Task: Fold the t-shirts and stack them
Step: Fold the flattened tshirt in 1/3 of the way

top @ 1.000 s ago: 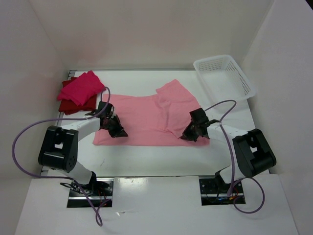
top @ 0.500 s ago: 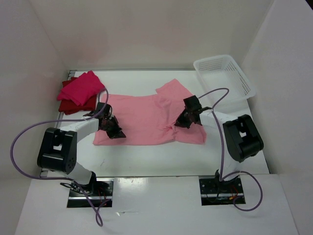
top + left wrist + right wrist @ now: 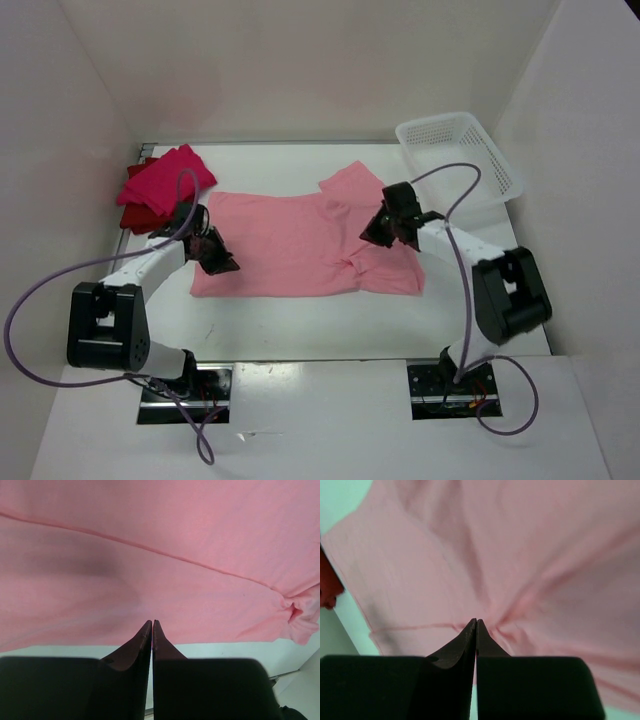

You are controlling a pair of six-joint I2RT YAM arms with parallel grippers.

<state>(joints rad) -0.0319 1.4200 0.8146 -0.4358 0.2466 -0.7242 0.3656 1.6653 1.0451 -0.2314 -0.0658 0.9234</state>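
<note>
On table (image 3: pixel 300 325), soft pale pink t-shirt (image 3: pixel 295 250) (sleeve bunched), left gripper (image 3: pixel 152 624) and right gripper (image 3: pixel 476 622) pressed together

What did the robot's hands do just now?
The right gripper moved from the pink shirt's near right corner back toward its sleeve. The left gripper shifted a little left along the near edge. Both are shut. The pink shirt, red pile and basket stayed put.

Bright even light, soft shadows, near foreground blurred
</note>
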